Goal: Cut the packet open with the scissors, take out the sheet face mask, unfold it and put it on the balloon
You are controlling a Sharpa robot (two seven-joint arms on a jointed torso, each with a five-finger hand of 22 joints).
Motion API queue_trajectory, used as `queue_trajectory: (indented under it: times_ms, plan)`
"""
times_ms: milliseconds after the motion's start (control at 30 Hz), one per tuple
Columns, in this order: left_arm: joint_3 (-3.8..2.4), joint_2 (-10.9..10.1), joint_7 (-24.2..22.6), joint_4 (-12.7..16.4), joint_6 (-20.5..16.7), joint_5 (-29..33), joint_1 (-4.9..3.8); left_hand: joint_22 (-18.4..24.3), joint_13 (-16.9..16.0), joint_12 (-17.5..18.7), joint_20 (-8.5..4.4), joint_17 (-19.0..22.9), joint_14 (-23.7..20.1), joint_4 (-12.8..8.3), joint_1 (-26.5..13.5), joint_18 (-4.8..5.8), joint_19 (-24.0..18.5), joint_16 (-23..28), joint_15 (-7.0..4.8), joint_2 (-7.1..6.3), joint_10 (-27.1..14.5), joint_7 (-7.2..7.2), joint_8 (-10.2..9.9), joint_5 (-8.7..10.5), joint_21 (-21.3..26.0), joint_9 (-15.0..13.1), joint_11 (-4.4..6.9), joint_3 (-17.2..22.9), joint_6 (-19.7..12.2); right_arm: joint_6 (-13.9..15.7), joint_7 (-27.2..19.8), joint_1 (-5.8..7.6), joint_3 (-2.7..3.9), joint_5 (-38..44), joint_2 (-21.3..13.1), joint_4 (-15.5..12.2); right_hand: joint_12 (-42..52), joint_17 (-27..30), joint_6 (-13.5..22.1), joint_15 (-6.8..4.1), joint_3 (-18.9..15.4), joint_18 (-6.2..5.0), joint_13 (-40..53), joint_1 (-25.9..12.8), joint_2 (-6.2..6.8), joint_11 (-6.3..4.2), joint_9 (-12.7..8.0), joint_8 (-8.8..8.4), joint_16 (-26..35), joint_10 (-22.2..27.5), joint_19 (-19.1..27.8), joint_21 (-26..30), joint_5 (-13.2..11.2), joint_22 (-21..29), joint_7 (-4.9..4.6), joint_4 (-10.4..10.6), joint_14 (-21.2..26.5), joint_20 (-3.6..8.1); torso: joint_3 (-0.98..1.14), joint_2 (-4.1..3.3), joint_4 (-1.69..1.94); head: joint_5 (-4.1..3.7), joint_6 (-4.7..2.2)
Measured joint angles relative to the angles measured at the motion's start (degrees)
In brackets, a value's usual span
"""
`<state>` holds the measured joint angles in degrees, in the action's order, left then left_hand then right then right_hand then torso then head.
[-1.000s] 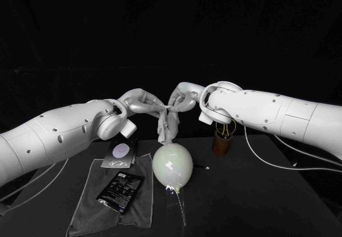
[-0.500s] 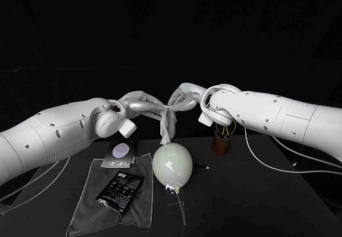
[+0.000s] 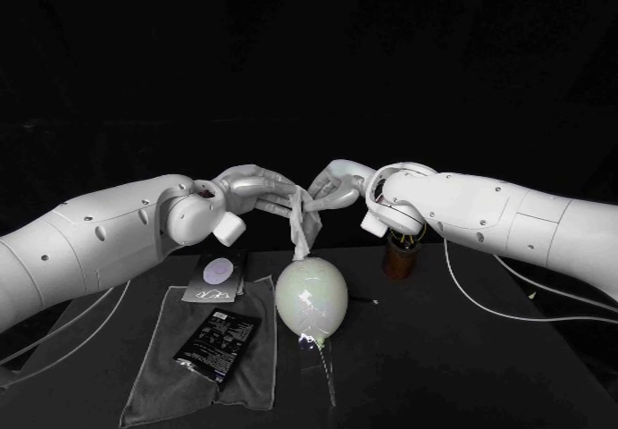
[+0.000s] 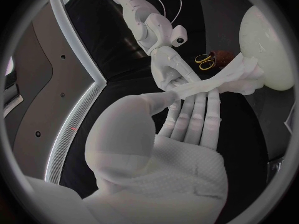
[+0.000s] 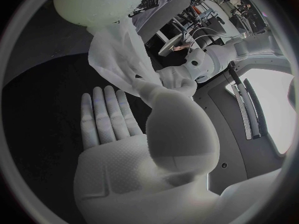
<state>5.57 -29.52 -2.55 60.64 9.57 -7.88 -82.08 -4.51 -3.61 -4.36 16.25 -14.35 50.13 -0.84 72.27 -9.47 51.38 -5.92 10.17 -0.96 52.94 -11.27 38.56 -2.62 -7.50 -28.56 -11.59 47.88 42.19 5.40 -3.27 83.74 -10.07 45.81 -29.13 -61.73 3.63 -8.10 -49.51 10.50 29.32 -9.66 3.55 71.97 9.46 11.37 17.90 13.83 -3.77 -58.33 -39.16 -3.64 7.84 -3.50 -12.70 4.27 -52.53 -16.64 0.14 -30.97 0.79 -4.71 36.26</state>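
Clamped on the sheet mask (image 3: 303,225) at its upper end, by the left hand only.

Left hand (image 3: 248,189): thumb and one finger pinched on the mask's top edge. Remaining fingers (image 4: 198,115) straight and side by side in the left wrist view.

Right hand (image 3: 338,186): thumb apart from the fingers, mask no longer pinched. Fingers flat and together in the right wrist view.

Held raised above the table (image 3: 463,357), with the fingertips of the two hands close together at the pinch point.

Hanging from that point: the mask, white, crumpled and only partly unfolded, in a narrow strip. Lower end at the top of the balloon (image 3: 312,299) and probably touching it, though contact is not certain from the head view.

At the middle of the table, directly below the hands: the balloon, pale and egg-shaped.

On the robot's left of the balloon: a grey cloth (image 3: 161,366) spread flat, with the black packet (image 3: 219,344) lying on it. Just beyond the cloth's far edge: a smaller dark card (image 3: 216,279) with a pale round mark.

On the robot's right, beyond the balloon: scissors (image 3: 407,238) with yellow handles, standing upright in a brown holder (image 3: 401,261), well apart from both hands.

Trailing from the right arm across the table: a white cable (image 3: 496,308).
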Motion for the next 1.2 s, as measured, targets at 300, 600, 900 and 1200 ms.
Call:
queue_trajectory:
  times_ms: [300,600,900,1200]
  plan:
    - [0.0,-0.11,1.12,-0.43,1.77,2.02,-0.01,-0.24,0.0,0.0,-0.88,0.14,2.41,-0.59,-1.26,-0.49,3.1,-0.45,-0.64,0.61,0.0,0.56,2.77,0.01,-1.1,0.0,0.01,1.55,-2.68,-0.51,-0.84,-1.12,0.0,-3.06,-0.4,1.17,0.0,0.77,0.29,0.54,-1.47,0.03,0.01,0.99,-0.29,0.21,-0.51,-0.56,0.0,0.62,8.08,0.7,-0.23,0.54,0.12,0.81,2.13,-0.09,0.04,-0.02,-0.03,0.02,0.24]
    - [-0.01,-0.12,1.35,-0.88,2.16,2.85,-0.03,-0.24,0.0,0.0,-1.09,0.24,2.41,-0.89,-1.35,-0.48,3.31,-0.45,-0.65,0.56,0.21,0.51,3.06,0.12,-1.1,0.0,-0.2,1.86,-2.75,-1.51,-2.69,-3.08,-0.03,-9.01,-2.14,0.12,0.0,4.48,7.25,2.8,-11.17,2.72,-0.03,-1.09,2.0,0.72,-1.82,-4.0,0.88,11.09,22.34,1.54,-4.88,1.49,1.39,5.13,22.33,-0.2,0.03,0.05,-0.03,0.08,0.51]
    - [-0.02,-0.28,1.35,-1.04,2.15,3.1,-0.03,-0.23,0.0,0.0,-1.09,0.36,2.41,-1.14,-1.59,-0.44,3.3,-0.45,-0.64,0.33,0.21,0.52,3.69,0.24,-1.1,0.0,-0.2,2.1,-3.13,-1.49,-5.49,-7.54,-0.03,-17.79,-4.21,-0.12,-0.81,5.76,24.93,2.5,-32.38,5.13,-1.01,8.51,-3.12,1.54,-6.61,-9.31,1.55,31.08,28.98,1.83,-5.4,1.89,3.66,11.81,34.35,-0.05,-0.05,0.08,-0.03,-0.21,0.52]
    - [-0.02,-0.48,1.27,-1.0,2.13,3.16,-0.04,-0.16,0.0,-0.01,-1.09,0.44,2.4,-1.68,-1.69,-0.35,3.3,-0.45,-0.64,0.22,0.21,0.6,4.03,0.07,-1.09,0.0,-0.2,2.63,-3.43,0.2,-9.24,-12.32,-0.03,-25.49,-4.21,1.36,-0.8,4.37,26.06,2.88,-34.49,3.0,-0.74,13.41,-5.15,2.05,-6.57,-9.64,-0.48,29.03,27.69,1.76,-5.4,1.58,3.89,11.99,26.08,-0.18,-0.01,0.05,-0.03,-0.37,0.47]
